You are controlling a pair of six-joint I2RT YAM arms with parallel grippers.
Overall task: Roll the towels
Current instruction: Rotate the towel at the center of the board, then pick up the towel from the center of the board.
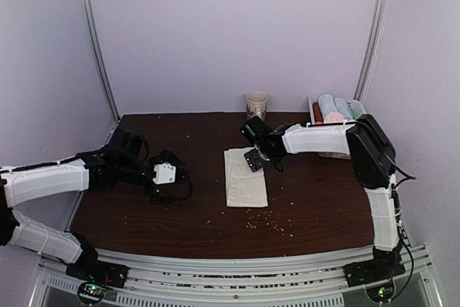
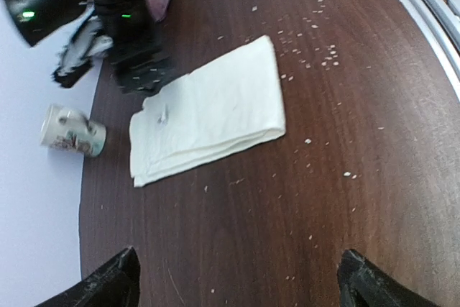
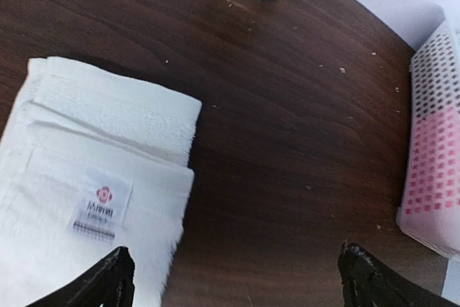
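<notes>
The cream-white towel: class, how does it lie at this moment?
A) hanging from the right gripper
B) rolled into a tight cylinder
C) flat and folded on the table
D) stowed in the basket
C: the cream-white towel lies flat in folded layers on the table, and the open right gripper holds nothing.

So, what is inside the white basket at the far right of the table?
Rolled towels in pale blue, pink and greenish tones lie in the basket. The right arm covers its near part, so anything there is hidden.
</notes>
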